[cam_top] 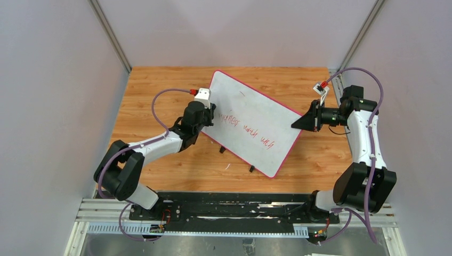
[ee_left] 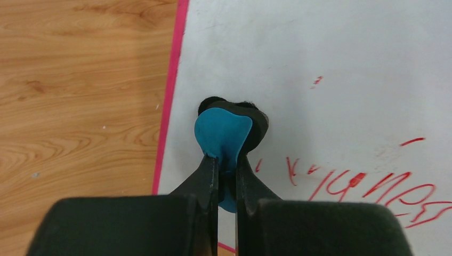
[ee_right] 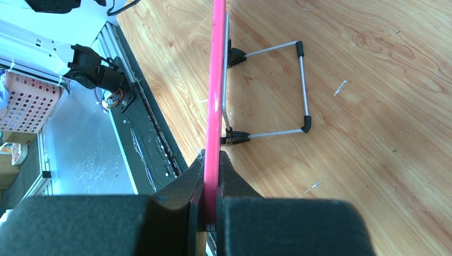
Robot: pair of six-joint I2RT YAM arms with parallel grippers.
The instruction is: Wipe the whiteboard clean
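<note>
1. My left gripper: jaws clamped on a small blue-and-black eraser block, which is set against the large white rectangular whiteboard just inside its pink-red rim, beside red handwriting.
2. My right gripper: jaws clamped on the whiteboard's opposite rim.
3. Whiteboard: propped on a grey wire stand, mid wooden table.

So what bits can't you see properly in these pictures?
- Red writing: too small to read from the top camera; cut off by the frame edge in the left wrist view.
- Eraser underside: hidden by its own blue top, left wrist view.
- Whiteboard face: right wrist view sees it edge-on, only the pink rim.
</note>
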